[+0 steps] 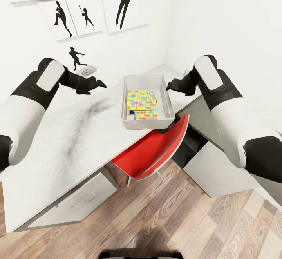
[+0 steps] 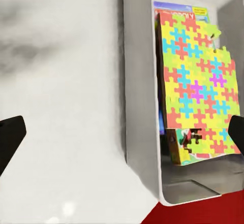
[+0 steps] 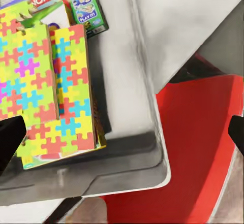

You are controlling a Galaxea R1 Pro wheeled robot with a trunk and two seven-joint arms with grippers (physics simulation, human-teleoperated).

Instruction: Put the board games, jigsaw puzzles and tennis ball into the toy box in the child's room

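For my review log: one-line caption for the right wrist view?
Two jigsaw puzzles lie atop board games inside the toy box.

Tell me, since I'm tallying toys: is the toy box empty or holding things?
Holding things: two jigsaw puzzles lie inside the toy box, over printed game boxes.

The pale bench (image 1: 58, 141) carries the light grey toy box (image 1: 169, 106) near its far end; a small pale folded item (image 1: 88, 70) lies by the wall.

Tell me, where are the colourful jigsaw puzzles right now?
In the head view, the jigsaw puzzles lie inside the toy box on the table, just above the red chair.
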